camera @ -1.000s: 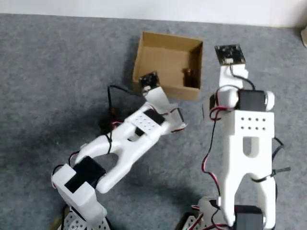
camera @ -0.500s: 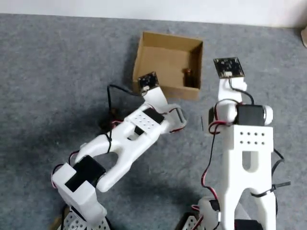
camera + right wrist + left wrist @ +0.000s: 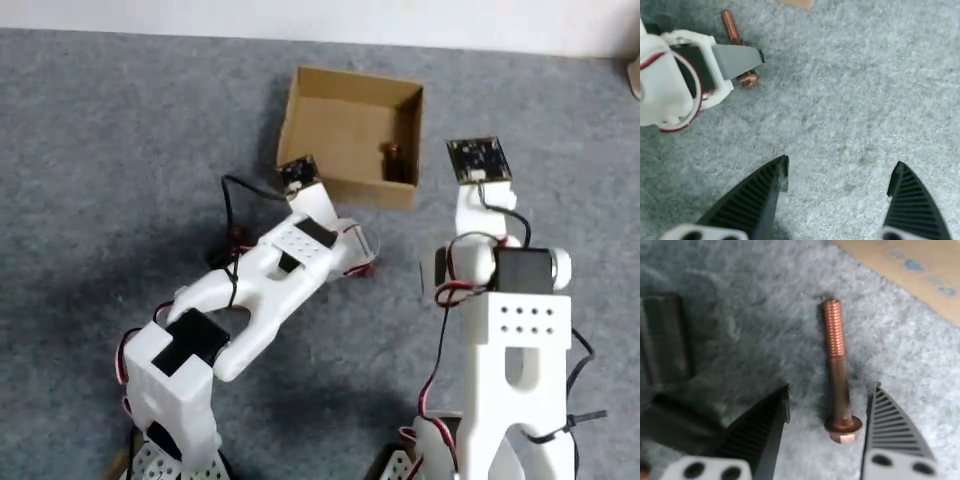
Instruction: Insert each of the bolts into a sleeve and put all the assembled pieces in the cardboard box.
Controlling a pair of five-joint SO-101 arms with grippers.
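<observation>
A copper bolt [image 3: 837, 365] lies flat on the grey carpet, its flanged head toward my left gripper [image 3: 830, 390]. That gripper is open, with one finger on each side of the bolt's head end and not touching it. The cardboard box [image 3: 350, 125] stands just beyond the bolt, and its wall [image 3: 910, 265] shows in the left wrist view. One assembled piece [image 3: 392, 155] leans inside the box by its right wall. My right gripper [image 3: 841, 162] hangs open over bare carpet to the right of the bolt [image 3: 732, 27].
A dark sleeve-like piece [image 3: 662, 340] lies on the carpet beside the bolt, seen as a dark spot [image 3: 218, 258] under the left arm [image 3: 280, 270]. The right arm [image 3: 510, 310] stands right of the box. Open carpet stretches to the left.
The right arm has drawn back from beside the box toward its base. The left arm has lowered and turned slightly, still in front of the box.
</observation>
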